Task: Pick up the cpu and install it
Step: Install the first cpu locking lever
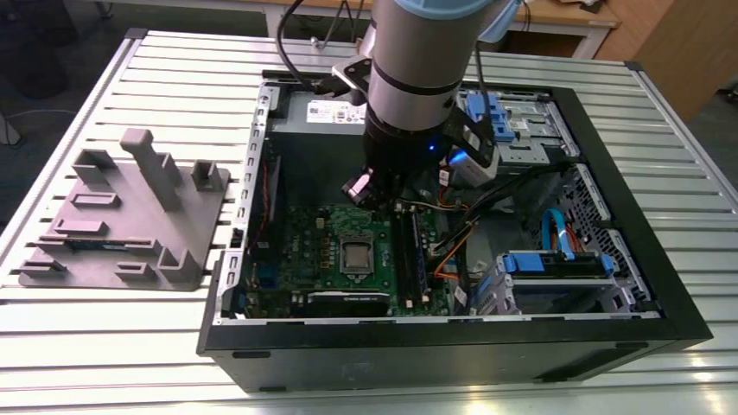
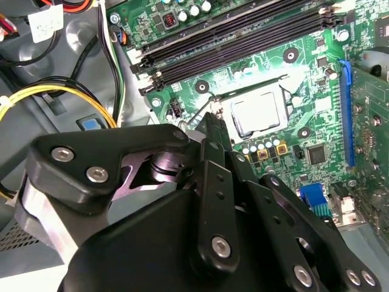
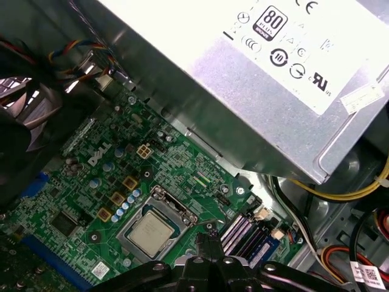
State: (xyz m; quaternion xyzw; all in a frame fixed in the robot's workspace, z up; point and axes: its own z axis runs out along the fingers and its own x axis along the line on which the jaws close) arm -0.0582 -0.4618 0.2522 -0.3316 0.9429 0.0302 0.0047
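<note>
The cpu [image 1: 356, 256] lies flat in the metal socket frame on the green motherboard [image 1: 311, 242], inside the open computer case. Its pale silvery top shows in both wrist views [image 2: 258, 112] [image 3: 150, 232]. My gripper [image 2: 211, 120] hangs above the board just beside the socket, apart from the chip. Its black fingers are shut together with nothing between them, and their tips meet near the socket's corner in the first wrist view [image 3: 209, 236]. In the exterior view the black gripper shows below the arm's grey body.
A silver power supply [image 3: 255, 79] sits close by the socket. Black memory slots [image 2: 243, 36] run beside it, and yellow and black cables [image 2: 61, 91] hang near the case wall. Blue drive brackets [image 1: 554, 259] fill the case's right side. A grey fixture tray [image 1: 127, 216] stands outside on the slatted table.
</note>
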